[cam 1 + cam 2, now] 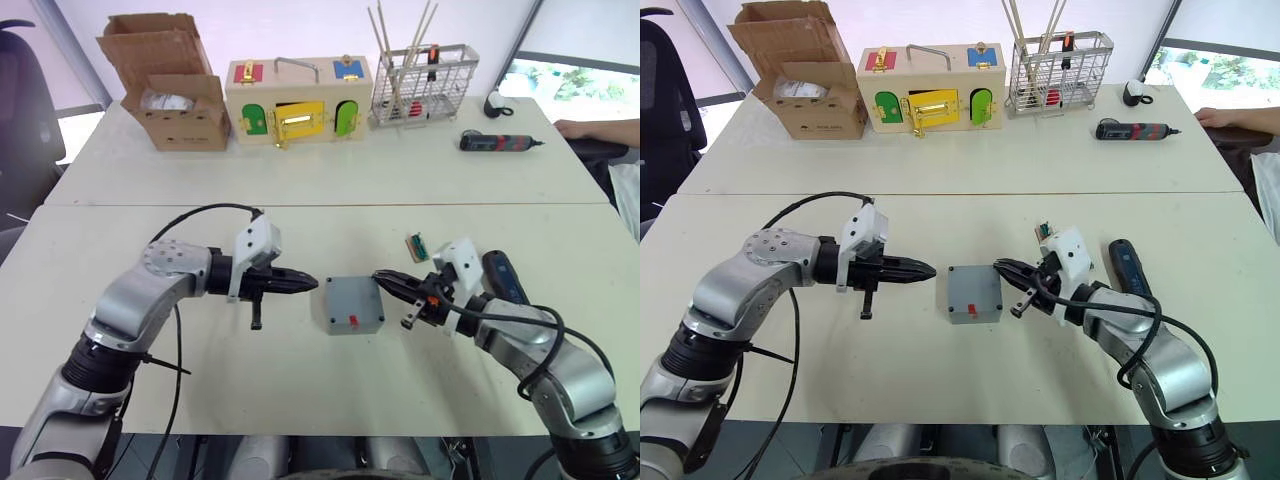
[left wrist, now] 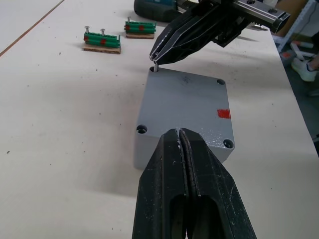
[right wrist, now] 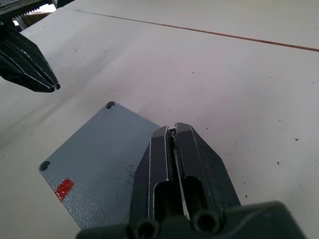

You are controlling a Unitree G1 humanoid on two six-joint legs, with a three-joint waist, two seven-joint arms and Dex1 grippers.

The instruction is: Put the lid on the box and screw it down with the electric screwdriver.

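The grey box (image 1: 355, 326) stands mid-table, closed by the lid (image 2: 184, 102), which lies flat on it with open corner holes and a red mark near one edge. My right gripper (image 1: 381, 278) is shut on a small screw (image 2: 155, 66), held just over the lid's far right corner. Just left of the box hovers my left gripper (image 1: 312, 284), shut and empty, its tips above the lid's edge. The dark blue electric screwdriver (image 1: 505, 278) lies on the table beside my right forearm.
Green screw holders (image 2: 102, 40) lie behind the box on the right. Along the back stand a cardboard box (image 1: 170, 85), a wooden box with coloured doors (image 1: 297, 100), a wire basket (image 1: 423, 85) and a small black-and-red screwdriver (image 1: 497, 142). A person's arm (image 1: 600, 128) rests far right.
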